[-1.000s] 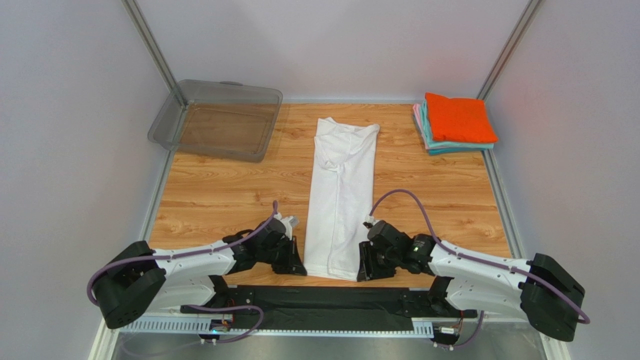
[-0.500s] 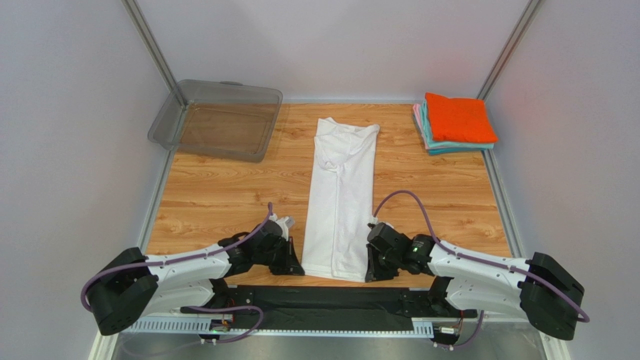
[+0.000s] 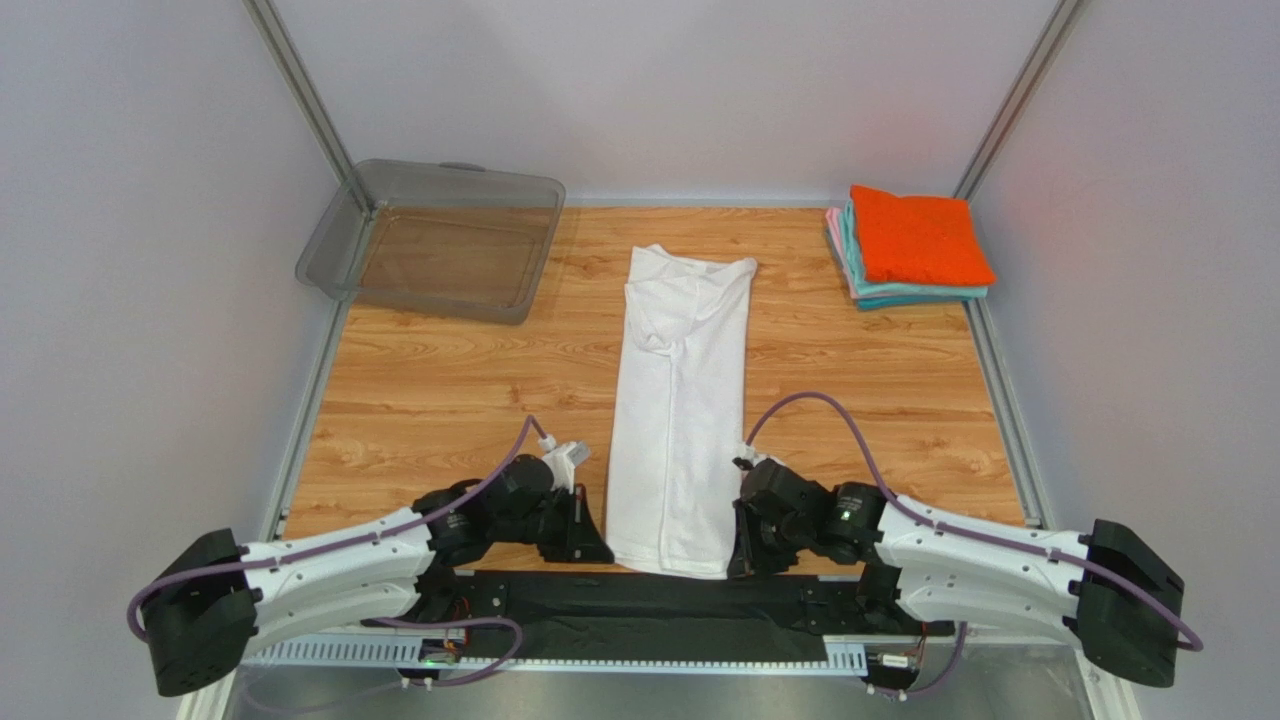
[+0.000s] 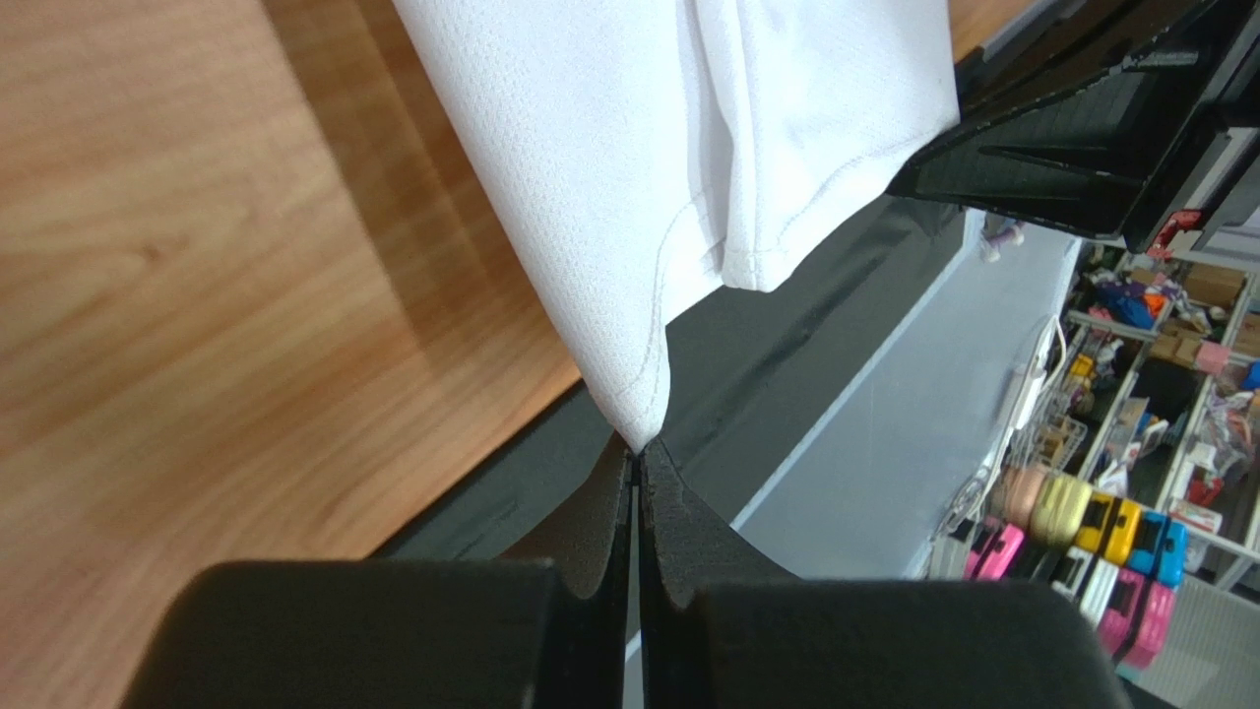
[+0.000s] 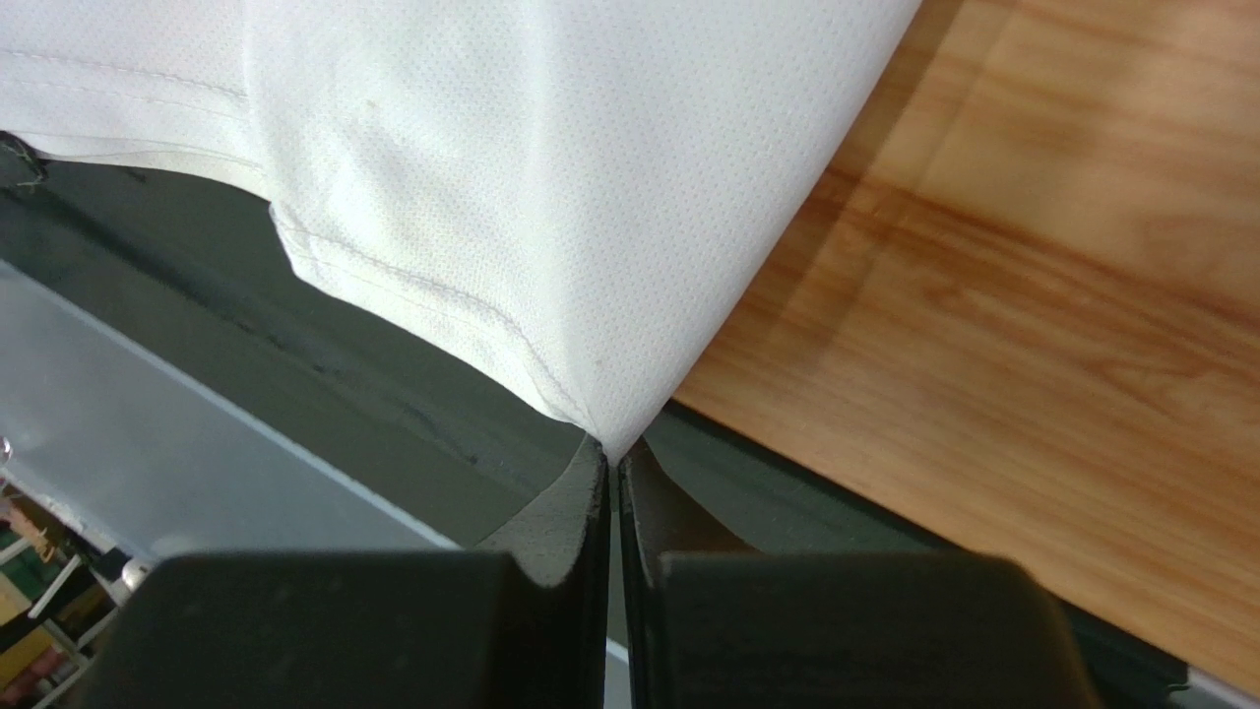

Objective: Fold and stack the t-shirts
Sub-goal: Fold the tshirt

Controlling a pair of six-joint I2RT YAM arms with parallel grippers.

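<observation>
The white t-shirt (image 3: 679,405) lies folded into a long narrow strip down the middle of the wooden table, collar end far, hem end near. My left gripper (image 3: 595,549) is shut on the hem's near-left corner (image 4: 633,411). My right gripper (image 3: 736,558) is shut on the hem's near-right corner (image 5: 599,406). Both corners are lifted a little, and the hem reaches over the black strip at the table's near edge. A stack of folded shirts (image 3: 911,248), orange on top of teal and pink, sits at the far right corner.
A clear grey plastic bin (image 3: 436,240) stands at the far left corner, partly off the table. A black strip (image 3: 661,600) runs along the near edge between the arm bases. Grey walls and metal posts enclose the table.
Both grippers have moved toward the near edge, pulling the shirt's hem with them. The whole shirt has slid nearer, its collar end now farther from the back wall.
</observation>
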